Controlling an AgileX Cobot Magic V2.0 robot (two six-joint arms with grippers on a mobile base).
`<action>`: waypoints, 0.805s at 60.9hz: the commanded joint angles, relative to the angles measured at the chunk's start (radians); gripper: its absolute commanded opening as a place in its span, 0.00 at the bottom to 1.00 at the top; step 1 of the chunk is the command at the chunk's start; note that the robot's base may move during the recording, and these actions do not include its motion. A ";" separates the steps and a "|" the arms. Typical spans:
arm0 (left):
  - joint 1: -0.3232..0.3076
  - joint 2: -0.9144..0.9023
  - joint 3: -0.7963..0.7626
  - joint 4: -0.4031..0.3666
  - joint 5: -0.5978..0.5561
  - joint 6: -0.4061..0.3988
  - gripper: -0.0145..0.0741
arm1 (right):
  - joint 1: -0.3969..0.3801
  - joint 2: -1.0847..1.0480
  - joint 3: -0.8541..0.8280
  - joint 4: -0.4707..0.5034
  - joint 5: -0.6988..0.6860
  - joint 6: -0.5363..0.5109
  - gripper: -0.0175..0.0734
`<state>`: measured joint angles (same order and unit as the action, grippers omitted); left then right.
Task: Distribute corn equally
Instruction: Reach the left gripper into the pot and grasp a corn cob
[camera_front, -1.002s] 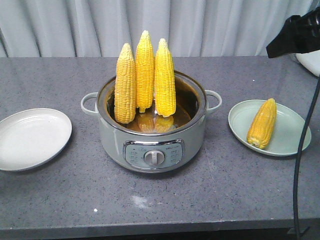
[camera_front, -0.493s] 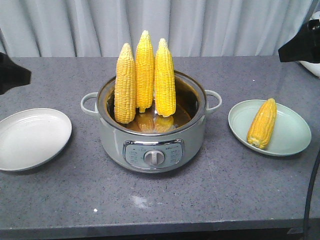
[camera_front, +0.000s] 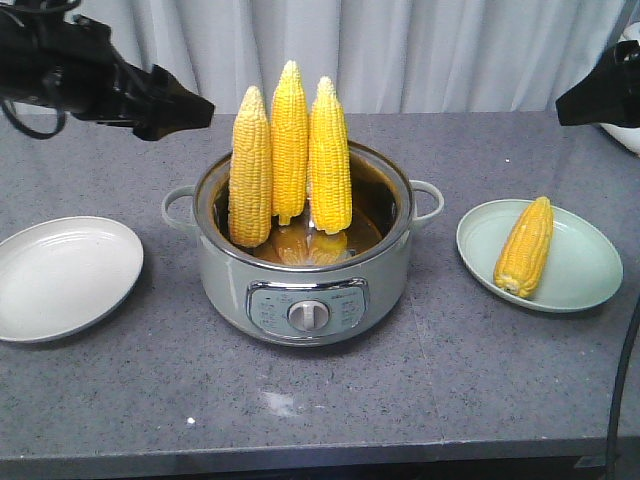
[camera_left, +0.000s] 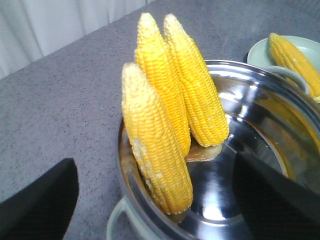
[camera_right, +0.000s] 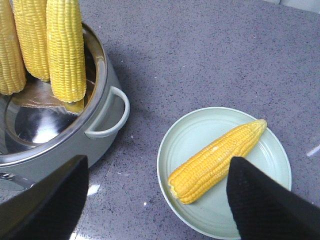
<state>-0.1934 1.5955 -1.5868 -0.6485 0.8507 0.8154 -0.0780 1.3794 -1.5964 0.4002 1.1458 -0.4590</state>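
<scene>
Three corn cobs (camera_front: 290, 150) stand upright, tips up, in the electric cooker (camera_front: 305, 290) on the grey surface (camera_front: 450, 400). A fourth cob (camera_front: 525, 247) lies on the green plate (camera_front: 585, 275) to its right. The left hand (camera_front: 175, 108) hovers near the cob tips, fingers wide apart, holding nothing, and the right hand (camera_front: 595, 95), up over the plate, is likewise spread and empty

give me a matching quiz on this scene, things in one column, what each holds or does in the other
1 white round plate
2 pale green round plate
3 grey metal cooker pot
4 left gripper

a three upright yellow corn cobs inside
b no corn on it
c open, near the upright cobs
d one yellow cob lying on it

Pairs: 1-b, 2-d, 3-a, 4-c
</scene>
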 joint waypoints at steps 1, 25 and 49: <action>-0.040 0.034 -0.073 -0.042 -0.048 0.045 0.83 | 0.000 -0.029 -0.024 0.023 -0.052 -0.008 0.80; -0.095 0.216 -0.143 -0.042 -0.168 0.055 0.83 | 0.000 -0.029 -0.024 0.023 -0.053 -0.008 0.80; -0.097 0.259 -0.143 -0.042 -0.205 0.054 0.71 | 0.000 -0.029 -0.024 0.024 -0.060 -0.007 0.80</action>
<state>-0.2844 1.9061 -1.6959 -0.6503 0.6931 0.8687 -0.0780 1.3794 -1.5964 0.4011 1.1451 -0.4590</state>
